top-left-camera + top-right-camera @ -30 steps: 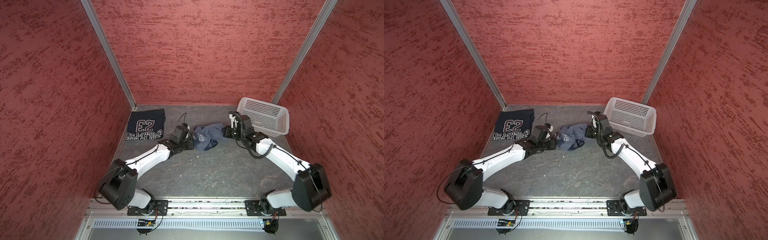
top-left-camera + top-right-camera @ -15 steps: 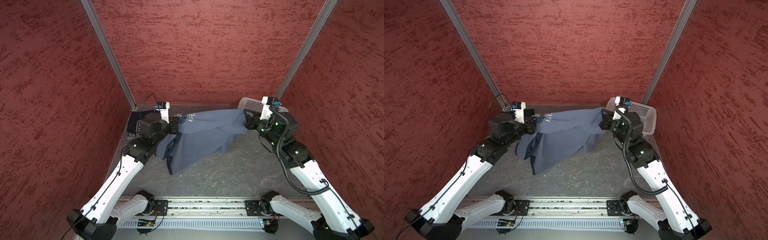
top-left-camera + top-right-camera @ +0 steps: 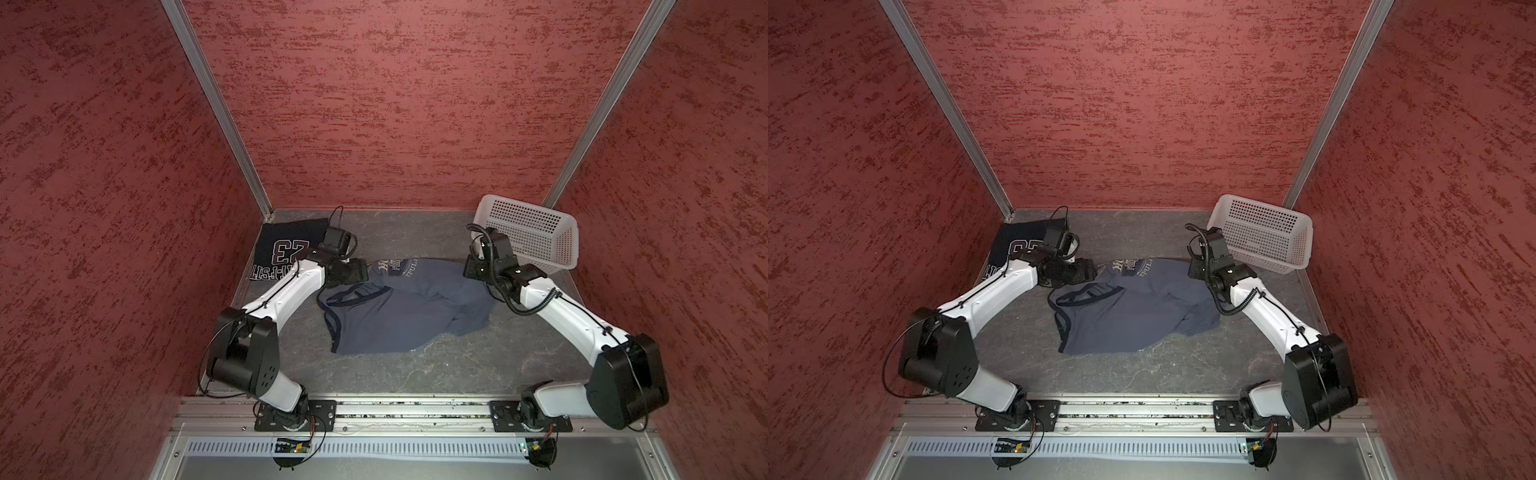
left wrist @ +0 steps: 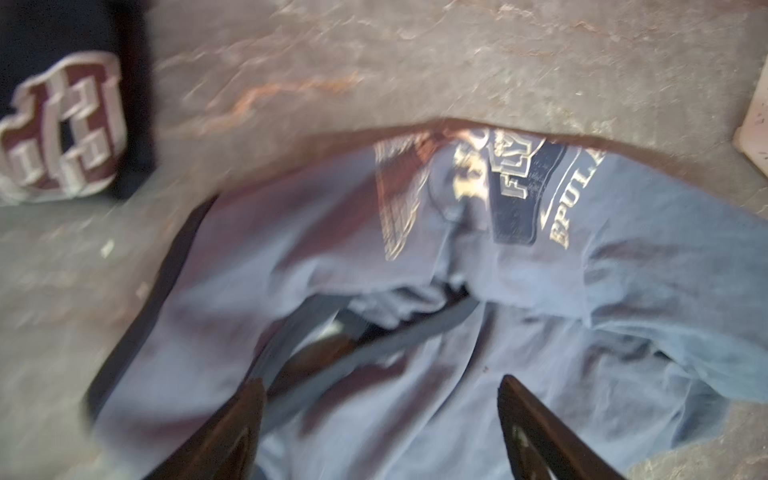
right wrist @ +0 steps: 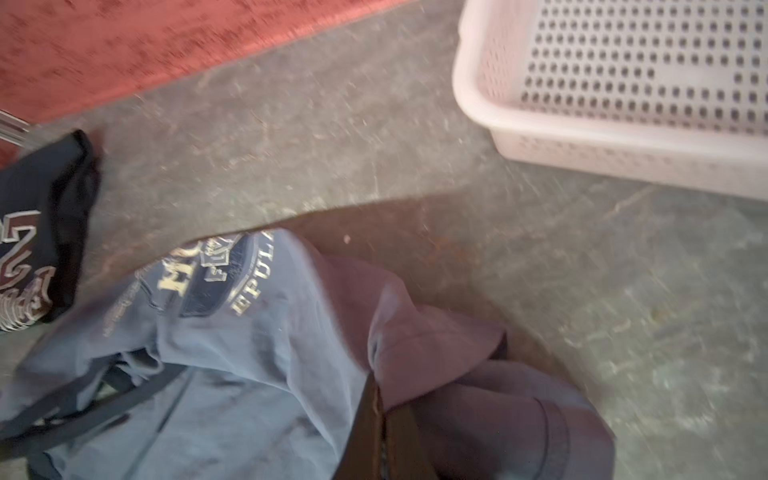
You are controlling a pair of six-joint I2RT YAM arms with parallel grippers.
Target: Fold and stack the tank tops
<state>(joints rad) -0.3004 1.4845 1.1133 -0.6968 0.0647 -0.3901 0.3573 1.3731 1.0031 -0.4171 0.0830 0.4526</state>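
While the left gripper (image 4: pixel 381 386) stands spread and empty over the blue-grey tank top (image 3: pixel 399 316), the right gripper (image 5: pixel 379 411) pinches its cloth, a clamp only the right wrist view shows. Both top views show it rumpled mid-frame, with the navy tank top (image 3: pixel 286 245) folded at upper left. Flattening it comes next, I judge.

The rumpled top (image 3: pixel 399 316) lies mid-table (image 3: pixel 415 374), with the folded top (image 3: pixel 284 245) at its ten o'clock and the basket (image 3: pixel 532 232) at two o'clock.
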